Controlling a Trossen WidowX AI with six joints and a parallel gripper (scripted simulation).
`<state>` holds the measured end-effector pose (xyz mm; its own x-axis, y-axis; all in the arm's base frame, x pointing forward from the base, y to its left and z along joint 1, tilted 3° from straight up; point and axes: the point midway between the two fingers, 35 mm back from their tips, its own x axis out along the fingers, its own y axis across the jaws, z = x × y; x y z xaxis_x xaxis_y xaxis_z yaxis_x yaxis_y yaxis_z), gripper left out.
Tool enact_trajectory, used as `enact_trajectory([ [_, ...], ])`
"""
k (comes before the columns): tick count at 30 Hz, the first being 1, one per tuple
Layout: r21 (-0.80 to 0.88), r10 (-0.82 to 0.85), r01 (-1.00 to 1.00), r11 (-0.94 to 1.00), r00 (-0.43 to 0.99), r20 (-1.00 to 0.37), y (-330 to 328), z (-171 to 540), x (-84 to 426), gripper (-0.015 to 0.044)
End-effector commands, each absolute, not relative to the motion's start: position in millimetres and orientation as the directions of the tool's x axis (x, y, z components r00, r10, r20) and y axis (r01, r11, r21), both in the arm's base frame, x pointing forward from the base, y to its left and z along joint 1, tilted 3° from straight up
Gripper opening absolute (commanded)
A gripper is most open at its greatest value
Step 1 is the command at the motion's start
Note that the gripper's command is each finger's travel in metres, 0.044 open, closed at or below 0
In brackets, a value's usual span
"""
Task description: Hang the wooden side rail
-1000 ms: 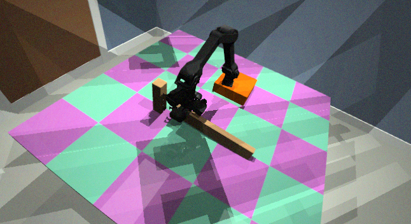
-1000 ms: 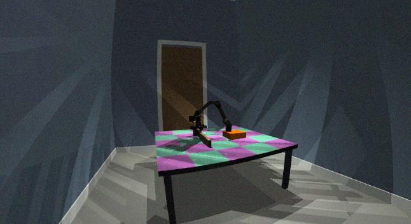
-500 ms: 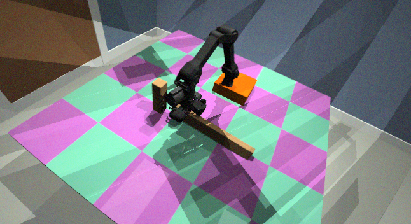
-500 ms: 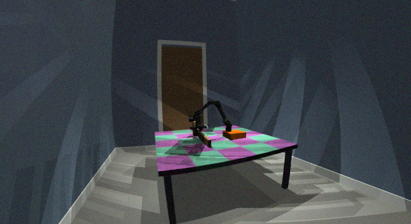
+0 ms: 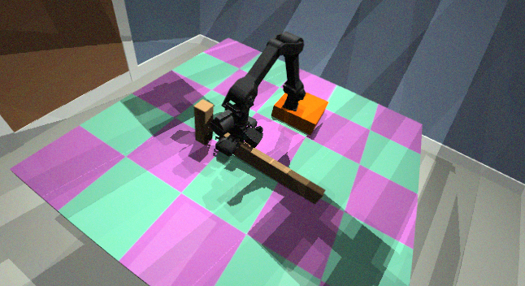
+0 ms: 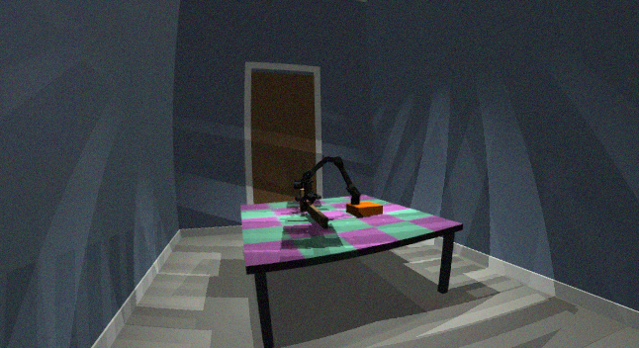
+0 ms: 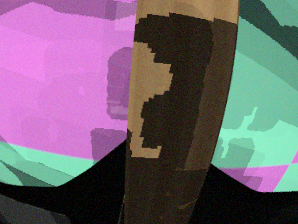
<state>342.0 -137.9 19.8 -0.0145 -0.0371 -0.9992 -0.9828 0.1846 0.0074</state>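
Note:
The wooden side rail (image 5: 280,169) (image 6: 318,216) (image 7: 195,75) runs from my gripper out to the front right in the top view. Its far end is low at the table; contact there is hard to tell. My gripper (image 5: 240,141) (image 7: 153,145) is shut on the rail near its post-side end, with one finger on each side. The headboard post (image 5: 203,122) (image 6: 302,191) stands upright just left of the gripper in the top view. A small tan part of the rail's end shows between the gripper and the post. The steel hooks, the slot and its pins are hidden.
An orange block (image 5: 310,106) (image 6: 365,208) sits under the arm's base, to the right of the post and behind the rail in the top view. The table (image 5: 158,210) (image 6: 371,237) has pink and green squares, with broken shadows across it.

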Motion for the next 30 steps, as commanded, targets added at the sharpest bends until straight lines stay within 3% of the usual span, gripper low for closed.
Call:
enact_trajectory([
  [1, -0.001, -0.043, -0.982, 0.188, -0.007, -0.999, -140.0, 21.9, 342.3, 0.0],
  [30, -0.001, -0.043, -0.982, 0.188, -0.007, -0.999, -143.2, 25.3, 342.4, 0.0],
])
